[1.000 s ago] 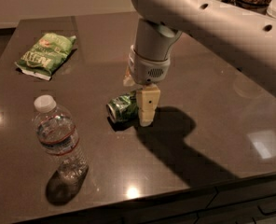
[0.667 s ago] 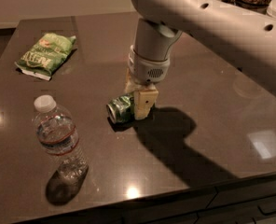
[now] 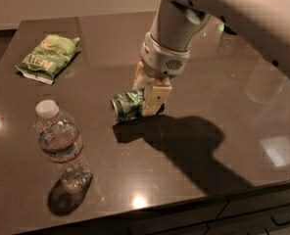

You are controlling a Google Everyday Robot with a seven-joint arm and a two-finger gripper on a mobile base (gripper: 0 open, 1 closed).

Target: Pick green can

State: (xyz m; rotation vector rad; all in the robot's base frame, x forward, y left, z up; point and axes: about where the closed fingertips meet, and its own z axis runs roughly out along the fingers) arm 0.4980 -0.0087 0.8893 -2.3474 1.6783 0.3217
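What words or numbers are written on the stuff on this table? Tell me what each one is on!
Snack bag: big white letters, too blurred to read.
Water bottle: a label band, print too small to read.
Green can: swirly print only, no words that can be read.
Gripper, down at the green can near the middle of the table: no writing shows on it.

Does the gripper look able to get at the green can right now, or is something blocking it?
Yes. The gripper is down at the green can, which it holds just off the table. The water bottle and snack bag sit well off left, so nothing stands between.
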